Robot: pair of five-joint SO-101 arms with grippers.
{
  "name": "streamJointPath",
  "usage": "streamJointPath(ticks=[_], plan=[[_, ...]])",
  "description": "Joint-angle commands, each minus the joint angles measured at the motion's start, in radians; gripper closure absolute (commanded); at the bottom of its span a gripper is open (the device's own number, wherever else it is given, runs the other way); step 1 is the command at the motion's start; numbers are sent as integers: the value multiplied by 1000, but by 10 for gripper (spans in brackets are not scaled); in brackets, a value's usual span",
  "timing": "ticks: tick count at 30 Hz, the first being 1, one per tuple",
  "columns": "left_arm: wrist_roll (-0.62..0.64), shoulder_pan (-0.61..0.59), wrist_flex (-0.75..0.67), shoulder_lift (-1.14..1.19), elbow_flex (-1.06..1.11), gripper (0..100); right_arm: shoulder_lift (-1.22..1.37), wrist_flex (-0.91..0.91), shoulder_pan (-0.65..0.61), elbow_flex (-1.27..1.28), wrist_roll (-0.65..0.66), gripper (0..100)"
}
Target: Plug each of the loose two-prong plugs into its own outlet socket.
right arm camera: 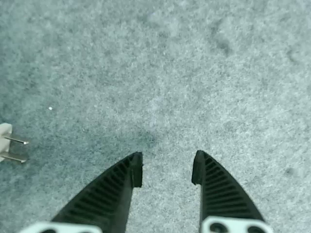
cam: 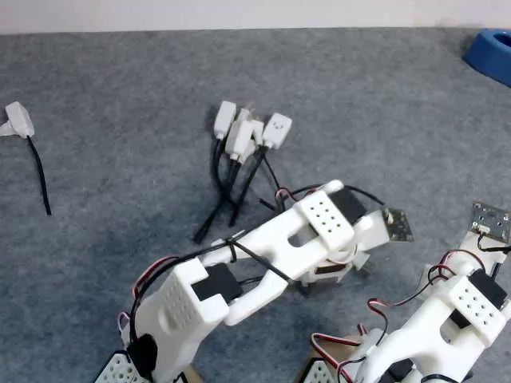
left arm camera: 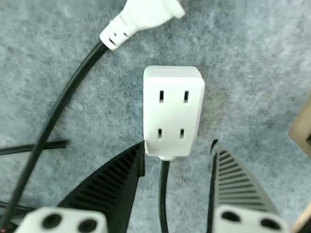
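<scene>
A white outlet block (left arm camera: 172, 109) with two pairs of slots lies face up on the grey carpet, its black cord running back under my wrist. My left gripper (left arm camera: 177, 151) is open, one finger on each side of the block's cord end. A white plug (left arm camera: 146, 14) with a black cord lies just beyond the block. My right gripper (right arm camera: 167, 159) is open over bare carpet, and a white two-prong plug (right arm camera: 7, 148) lies off to its side. In the high view, a cluster of white plugs and sockets (cam: 247, 132) lies at the middle, and a lone plug (cam: 17, 120) at the far left.
A blue container (cam: 491, 52) sits at the back right corner. Black cords (cam: 223, 195) fan out from the cluster toward the left arm (cam: 263, 247). The right arm (cam: 447, 319) stands at the front right. Open carpet lies at the left and at the back.
</scene>
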Motion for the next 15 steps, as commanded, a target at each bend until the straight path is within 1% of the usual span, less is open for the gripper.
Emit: streamJointPath(ticks=[1, 4, 8, 12, 15], plan=[[0, 1, -17, -62, -5, 781, -22, -10, 10, -4, 14, 821], [0, 4, -20, -62, -1, 780, -22, -10, 10, -4, 14, 821], [5, 4, -23, -61, 4, 736, -22, -10, 10, -4, 14, 821], [5, 7, -31, -59, 12, 737, -22, -8, 10, -4, 14, 821], [5, 5, -77, -59, 74, 737, -22, -8, 10, -4, 14, 821]])
